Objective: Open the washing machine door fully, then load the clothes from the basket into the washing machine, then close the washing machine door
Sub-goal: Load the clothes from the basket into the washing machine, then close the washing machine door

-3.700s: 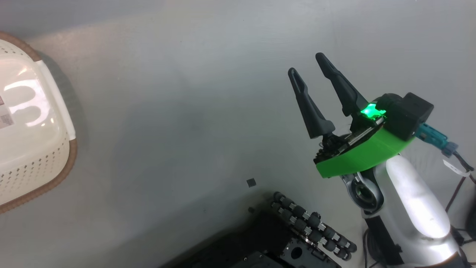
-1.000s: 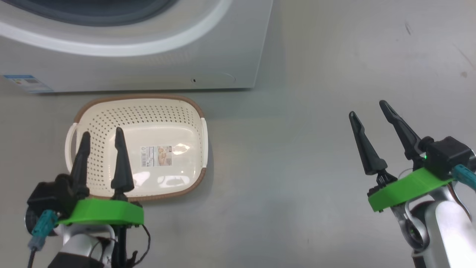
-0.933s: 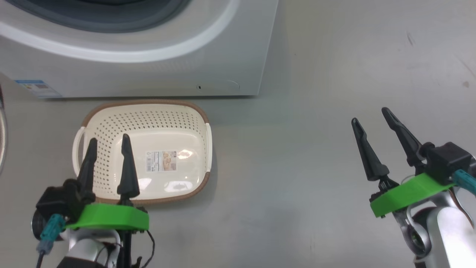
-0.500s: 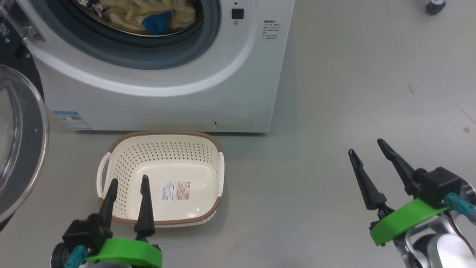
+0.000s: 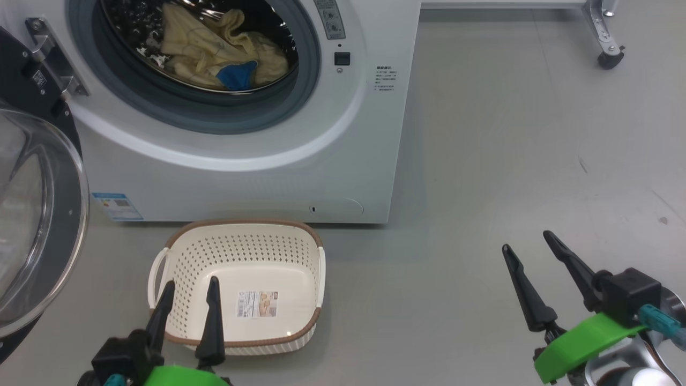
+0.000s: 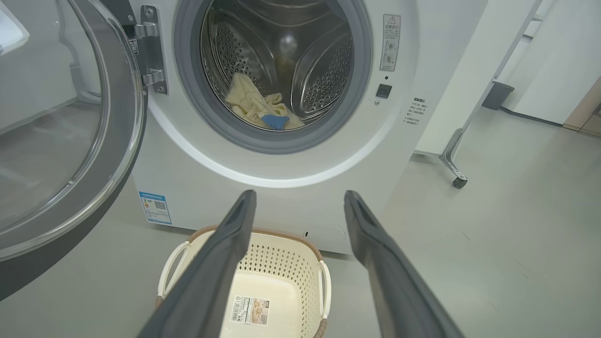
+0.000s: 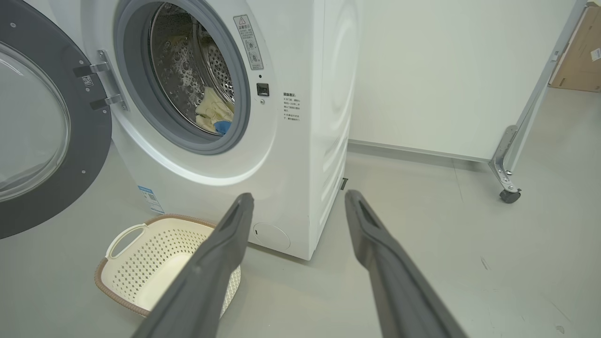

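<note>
- Floor [image 5: 482,161]: grey, and a bare stretch of it lies ahead of the right pincer [image 5: 527,240].
- Washing machine [image 5: 241,182]: white front-loader, straight ahead of the left pincer [image 5: 192,281] and ahead-left of the right one. The drum mouth is uncovered and the grey gasket ring shows.
- Washing machine door [image 5: 32,225]: swung out on its hinges, off to the left of the left pincer and well clear of the opening. Black rim, bulging clear glass.
- Basket [image 5: 241,247]: cream, perforated, brown rim. It sits on the floor between the left pincer and the foot of the machine (in the head view the fingers overlap its near rim; I cannot tell whether they touch). A label sticker [image 5: 258,304] shows on its bottom.
- Clothes [image 5: 198,48]: cream-yellow with a blue patch, lying low inside the drum, well beyond both pincers.
- Left pincer: fingers spread wide, gripping nothing.
- Right pincer: also wide and gripping nothing, over bare floor. The basket is well off to its left.
- Blue sticker [image 5: 118,206]: on the machine's lower front corner, ahead-left of the left pincer.
</note>
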`<state>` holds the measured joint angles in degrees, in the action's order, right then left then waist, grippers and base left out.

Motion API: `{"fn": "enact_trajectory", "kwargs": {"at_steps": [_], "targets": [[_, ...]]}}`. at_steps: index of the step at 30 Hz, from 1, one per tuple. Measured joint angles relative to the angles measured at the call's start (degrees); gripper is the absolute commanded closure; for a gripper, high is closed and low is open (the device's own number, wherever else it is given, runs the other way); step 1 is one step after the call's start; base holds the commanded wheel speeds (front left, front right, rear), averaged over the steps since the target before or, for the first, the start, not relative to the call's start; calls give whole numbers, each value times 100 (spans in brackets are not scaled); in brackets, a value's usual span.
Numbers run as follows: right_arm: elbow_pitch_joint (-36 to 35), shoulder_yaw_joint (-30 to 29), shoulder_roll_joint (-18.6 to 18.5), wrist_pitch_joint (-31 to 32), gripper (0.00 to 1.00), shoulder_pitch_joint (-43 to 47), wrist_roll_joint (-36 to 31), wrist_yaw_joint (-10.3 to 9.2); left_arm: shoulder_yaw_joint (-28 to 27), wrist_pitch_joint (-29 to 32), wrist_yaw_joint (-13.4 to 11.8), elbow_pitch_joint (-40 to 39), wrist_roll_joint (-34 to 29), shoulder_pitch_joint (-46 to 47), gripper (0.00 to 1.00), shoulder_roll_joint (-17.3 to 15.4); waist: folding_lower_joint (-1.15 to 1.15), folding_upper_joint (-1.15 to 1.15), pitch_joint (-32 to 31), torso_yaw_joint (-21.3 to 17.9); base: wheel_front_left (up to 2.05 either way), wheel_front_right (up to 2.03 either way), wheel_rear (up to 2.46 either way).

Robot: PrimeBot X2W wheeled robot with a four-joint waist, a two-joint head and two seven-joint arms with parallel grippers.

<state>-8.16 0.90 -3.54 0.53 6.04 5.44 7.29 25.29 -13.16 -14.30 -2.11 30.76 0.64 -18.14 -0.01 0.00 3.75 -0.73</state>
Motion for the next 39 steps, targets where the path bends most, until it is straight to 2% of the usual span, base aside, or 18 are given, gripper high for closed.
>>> {"fn": "enact_trajectory", "kwargs": {"at_steps": [32, 39], "targets": [[-172, -47, 71, 58, 0, 191, -98, 0, 86, 157, 0, -244, -62, -232, 0, -188, 1, 0, -95, 3, 0, 0, 0], [-174, -54, 74, 59, 0, 191, -99, 0, 107, 157, 0, -243, -244, -229, 0, -235, 1, 0, -92, 1, -25, 25, 0]]}}
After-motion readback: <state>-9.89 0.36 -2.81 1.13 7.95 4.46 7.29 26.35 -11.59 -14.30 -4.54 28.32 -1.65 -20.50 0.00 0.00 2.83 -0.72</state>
